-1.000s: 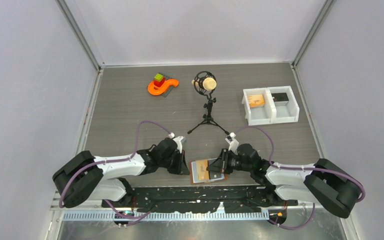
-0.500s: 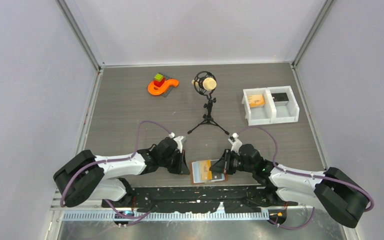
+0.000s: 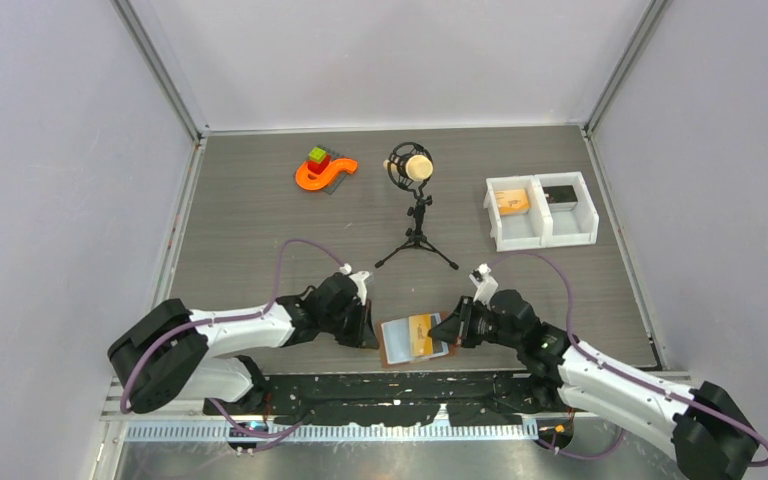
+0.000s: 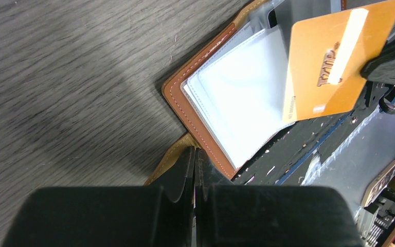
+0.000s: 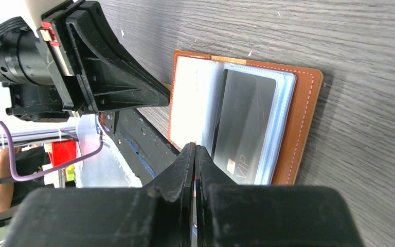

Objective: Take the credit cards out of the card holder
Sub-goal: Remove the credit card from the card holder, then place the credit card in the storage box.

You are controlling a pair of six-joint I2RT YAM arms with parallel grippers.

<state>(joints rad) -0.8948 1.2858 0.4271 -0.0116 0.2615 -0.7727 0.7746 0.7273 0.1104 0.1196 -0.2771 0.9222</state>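
The brown card holder (image 3: 396,350) lies open at the table's near edge, its clear sleeves facing up (image 4: 236,103). My left gripper (image 3: 368,335) is shut on the tan tab (image 4: 171,157) at the holder's left edge (image 4: 195,152). My right gripper (image 3: 445,330) is shut on the right edge of an orange credit card (image 4: 329,62), which hangs tilted over the holder's right half (image 3: 421,335). In the right wrist view the shut fingertips (image 5: 195,149) hide that card. A dark card marked VIP (image 5: 244,123) sits inside a sleeve of the card holder (image 5: 303,118).
A microphone on a small tripod (image 3: 416,205) stands mid-table behind the holder. An orange curved toy with coloured blocks (image 3: 322,170) lies at the back left. A white two-compartment bin (image 3: 541,235) at the back right holds an orange card and a dark item. A black rail (image 3: 390,385) runs along the near edge.
My right gripper has drawn back to the right with the orange card, which now shows further out of its sleeve. The left gripper has stayed where it was.
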